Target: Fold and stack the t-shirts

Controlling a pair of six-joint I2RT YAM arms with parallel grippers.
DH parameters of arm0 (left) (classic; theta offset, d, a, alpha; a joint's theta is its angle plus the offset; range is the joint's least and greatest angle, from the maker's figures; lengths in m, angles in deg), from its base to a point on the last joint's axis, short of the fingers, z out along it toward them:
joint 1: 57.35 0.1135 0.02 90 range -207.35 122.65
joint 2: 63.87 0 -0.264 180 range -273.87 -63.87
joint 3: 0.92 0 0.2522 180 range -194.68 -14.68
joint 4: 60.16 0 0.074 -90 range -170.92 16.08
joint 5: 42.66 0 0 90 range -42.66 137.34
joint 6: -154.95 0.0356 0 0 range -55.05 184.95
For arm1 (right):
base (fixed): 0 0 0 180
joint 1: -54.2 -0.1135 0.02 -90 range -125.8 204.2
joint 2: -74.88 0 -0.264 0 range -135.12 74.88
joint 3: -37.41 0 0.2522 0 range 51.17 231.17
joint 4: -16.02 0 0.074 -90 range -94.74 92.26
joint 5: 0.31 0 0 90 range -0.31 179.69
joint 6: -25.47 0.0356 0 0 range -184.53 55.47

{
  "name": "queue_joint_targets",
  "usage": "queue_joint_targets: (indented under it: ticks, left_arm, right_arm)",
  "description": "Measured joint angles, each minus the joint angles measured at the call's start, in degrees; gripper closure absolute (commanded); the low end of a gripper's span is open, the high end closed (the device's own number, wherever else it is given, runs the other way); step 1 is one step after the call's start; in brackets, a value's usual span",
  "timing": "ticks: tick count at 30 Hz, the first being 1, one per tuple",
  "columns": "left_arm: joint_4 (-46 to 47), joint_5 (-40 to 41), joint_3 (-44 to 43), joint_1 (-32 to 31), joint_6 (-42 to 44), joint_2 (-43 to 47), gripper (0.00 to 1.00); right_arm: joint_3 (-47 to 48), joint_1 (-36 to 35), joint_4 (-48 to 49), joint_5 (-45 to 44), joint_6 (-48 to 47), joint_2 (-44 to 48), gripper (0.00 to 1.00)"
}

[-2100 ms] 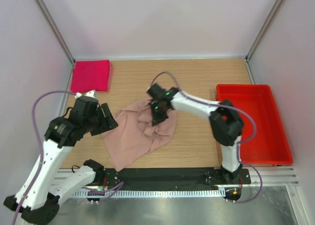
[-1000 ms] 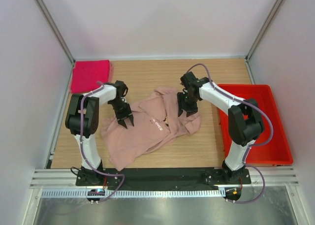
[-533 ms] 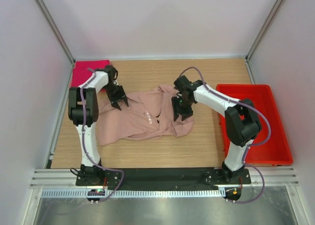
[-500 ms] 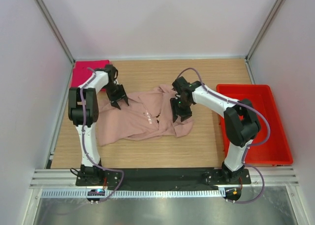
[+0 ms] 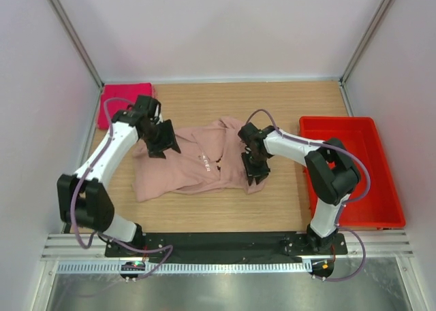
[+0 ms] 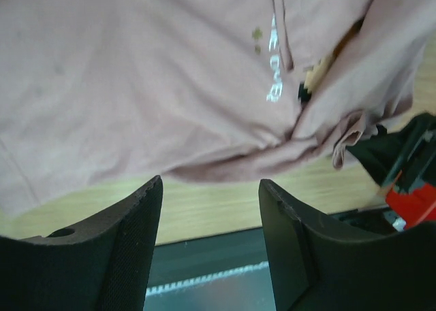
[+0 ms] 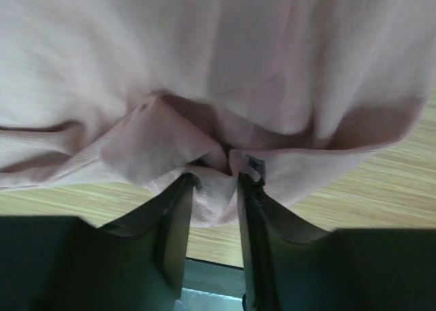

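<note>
Since half a second ago the left arm's elbow has swung out toward the left wall, and the right hand (image 5: 255, 168) has shifted toward the near edge along the pale shirt's (image 5: 197, 167) right side.

That shirt lies crumpled and spread across the middle of the table (image 5: 286, 107), with its small lettering facing up near its centre. The left hand (image 5: 161, 139) hangs over the shirt's left part. In the left wrist view, the left hand (image 6: 210, 185) has its two fingers spread apart with nothing between them, and the pale shirt (image 6: 150, 86) lies below with its pale lettering and a bit of orange print showing.

In the right wrist view, the right hand (image 7: 214, 183) has its fingers drawn close together and closing on a bunched fold at the edge of the pale shirt (image 7: 204, 59), with bare wood just beyond.

The magenta shirt (image 5: 117, 101) sits folded in the back left corner, close to the pale one. A red bin (image 5: 347, 168) stands at the right side of the table, just beside the right arm.
</note>
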Motion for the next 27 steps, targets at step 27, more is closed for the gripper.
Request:
queue_joint_targets:
  ticks: [27]
  left_arm:
    - [-1.60, 3.41, 34.56, -1.27, -20.41, 22.53, 0.55]
  right_arm:
    - [-18.91, 3.34, -4.26, -9.81, 12.59, 34.53, 0.95]
